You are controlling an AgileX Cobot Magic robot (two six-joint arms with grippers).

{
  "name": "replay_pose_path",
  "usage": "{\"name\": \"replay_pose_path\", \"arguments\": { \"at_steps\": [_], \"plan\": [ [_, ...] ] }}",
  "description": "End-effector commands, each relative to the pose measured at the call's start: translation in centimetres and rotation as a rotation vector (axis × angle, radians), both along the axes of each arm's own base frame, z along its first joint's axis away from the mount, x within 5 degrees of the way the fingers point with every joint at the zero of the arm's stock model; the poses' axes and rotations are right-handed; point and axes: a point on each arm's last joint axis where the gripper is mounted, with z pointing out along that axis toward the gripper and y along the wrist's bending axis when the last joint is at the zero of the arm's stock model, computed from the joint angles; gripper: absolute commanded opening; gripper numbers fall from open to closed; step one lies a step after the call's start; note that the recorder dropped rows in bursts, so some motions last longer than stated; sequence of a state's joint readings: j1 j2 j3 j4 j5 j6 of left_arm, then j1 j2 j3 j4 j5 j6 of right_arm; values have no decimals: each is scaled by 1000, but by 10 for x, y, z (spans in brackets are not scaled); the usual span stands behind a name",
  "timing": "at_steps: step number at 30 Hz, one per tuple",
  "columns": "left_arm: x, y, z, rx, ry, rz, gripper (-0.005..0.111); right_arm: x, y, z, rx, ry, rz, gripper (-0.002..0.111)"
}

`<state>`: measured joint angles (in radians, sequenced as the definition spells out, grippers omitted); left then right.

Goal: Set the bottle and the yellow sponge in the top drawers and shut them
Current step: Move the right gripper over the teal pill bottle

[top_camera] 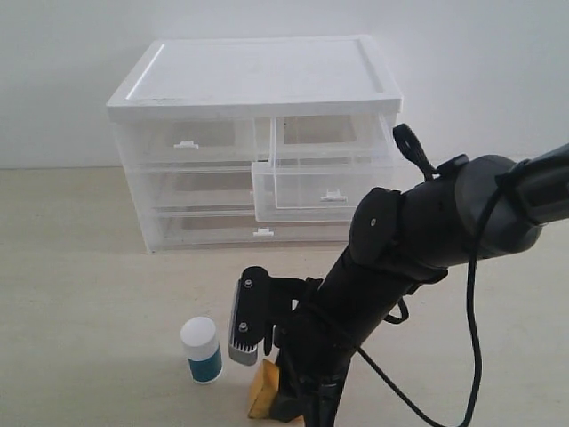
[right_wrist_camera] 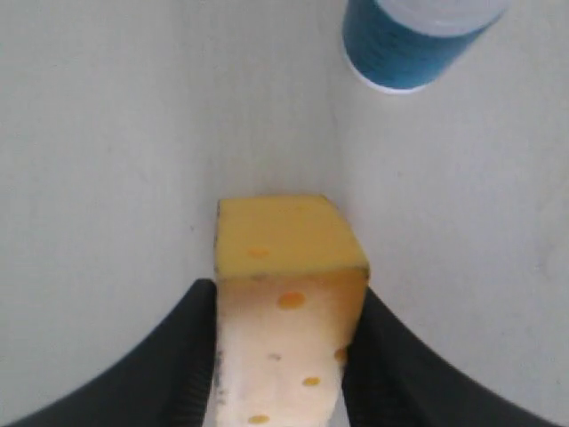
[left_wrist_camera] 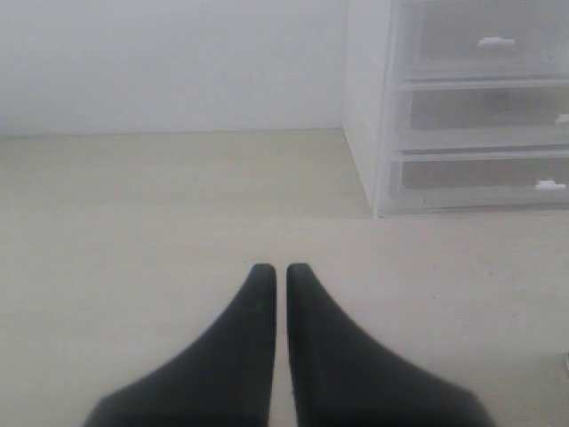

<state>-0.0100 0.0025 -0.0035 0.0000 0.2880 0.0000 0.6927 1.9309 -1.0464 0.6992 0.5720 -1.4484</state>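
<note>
- Right wrist view: the right gripper [right_wrist_camera: 286, 307] has its two dark fingers [right_wrist_camera: 169, 356] pressed against opposite sides of the yellow sponge [right_wrist_camera: 289, 240], clamping it. The sponge's yellow end sticks out past the fingertips.
- Beyond those fingertips and off to one side stands the bottle [right_wrist_camera: 418, 44], teal label showing, apart from the sponge.
- Exterior view: the bottle is upright on the pale table [top_camera: 89, 311], white cap up, just beside these fingers on their left. Whether the sponge rests on the table or hangs clear of it, I cannot tell.
- Farther out, well beyond the fingers, sits the clear cabinet [top_camera: 258, 98]. Of the top drawers, the right top drawer [top_camera: 324, 182] is pulled out and the left top drawer [top_camera: 191, 138] is pushed in.
- Left wrist view: the left gripper [left_wrist_camera: 281, 271] is clenched, only a thin slit between its tips, grasping nothing. The cabinet stands well ahead of it, off to one side.
</note>
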Motion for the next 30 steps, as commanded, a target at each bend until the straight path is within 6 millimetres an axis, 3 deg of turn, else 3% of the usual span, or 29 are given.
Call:
{"name": "replay_pose_path", "arguments": {
  "at_steps": [1, 7, 9, 14, 17, 25, 30],
  "plan": [
    [0, 0, -1, -18, -3, 3, 4, -9, 9, 6, 12, 1, 25, 0],
    [0, 0, -1, -18, -3, 3, 4, -7, 10, 5, 12, -21, 18, 4],
    [0, 0, -1, -18, -3, 3, 4, -8, 10, 5, 13, -20, 19, 18],
    [0, 0, -1, -18, -3, 3, 4, -10, 9, 5, 8, 4, 29, 63],
    [0, 0, -1, -18, -3, 3, 4, -10, 9, 6, 11, 10, 17, 77],
    [0, 0, -1, -18, -3, 3, 4, -11, 9, 27, 53, -31, -2, 78],
    [0, 0, -1, -18, -3, 3, 4, -16, 6, 56, 111, -27, -55, 78]
  ]
}}
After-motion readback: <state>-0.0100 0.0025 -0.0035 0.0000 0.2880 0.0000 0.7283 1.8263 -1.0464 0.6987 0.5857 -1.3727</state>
